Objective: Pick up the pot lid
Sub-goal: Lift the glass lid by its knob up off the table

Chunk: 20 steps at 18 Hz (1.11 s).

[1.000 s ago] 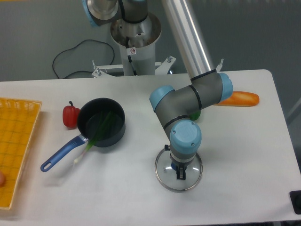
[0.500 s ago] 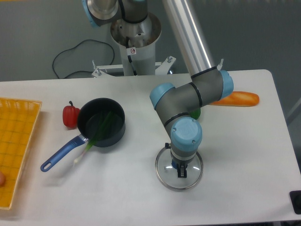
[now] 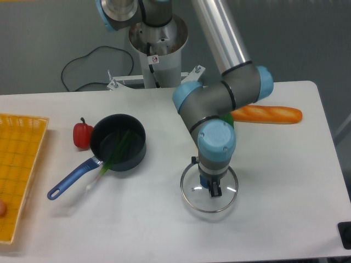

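1. Pinching the blue knob of a round, clear pot lid with a thin metallic rim, the claw has one dark fingertip on each side of it. The blue knob itself is partly hidden between them.
2. With the clock laid over the view, 12 at the top, the pot lid sits toward 5 o'clock from the middle, over the pale grey counter. Whether its rim touches the counter, I can't tell.
3. The grey arm with blue joint caps reaches the pot lid from the 12 o'clock side.
4. Out at 10 o'clock from the pot lid is a deep, round black pan, its blue handle pointing to 8 o'clock.
5. A long, dark green vegetable lies in that pan, its pale end hanging over the rim at 7 o'clock.
6. Farther out at 10 o'clock, just beside the pan, is a red, pepper-like item with a dark stem.
7. Between 1 and 2 o'clock from the pot lid is a long orange, carrot-like piece, partly behind the arm.
8. A yellow crate stands well apart at 9 o'clock, cut off by the view's edge.
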Motion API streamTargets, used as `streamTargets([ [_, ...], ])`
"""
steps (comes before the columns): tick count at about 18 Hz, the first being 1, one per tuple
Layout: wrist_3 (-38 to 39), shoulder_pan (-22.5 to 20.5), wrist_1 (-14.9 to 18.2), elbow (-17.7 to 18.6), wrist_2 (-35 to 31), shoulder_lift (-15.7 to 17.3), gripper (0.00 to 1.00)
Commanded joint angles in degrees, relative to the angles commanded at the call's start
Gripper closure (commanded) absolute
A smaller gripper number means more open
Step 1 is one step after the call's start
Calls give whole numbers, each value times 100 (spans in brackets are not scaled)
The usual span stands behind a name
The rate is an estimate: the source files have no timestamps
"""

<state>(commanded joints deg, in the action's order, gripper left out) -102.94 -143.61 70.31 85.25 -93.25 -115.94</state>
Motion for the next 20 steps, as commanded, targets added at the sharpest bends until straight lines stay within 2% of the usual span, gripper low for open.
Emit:
streamTargets([
  [1,385,-18,70,88,0,271,49],
  [2,502,-27,175,106,0,335,49],
  [4,713,-62,316,106,-9,379,49],
  [10,1398,-36,360,106,0,634,49],
  [15,1908,-62,738,133,97,889,49],
  [20,2532,-35,712,115,553,942,49],
])
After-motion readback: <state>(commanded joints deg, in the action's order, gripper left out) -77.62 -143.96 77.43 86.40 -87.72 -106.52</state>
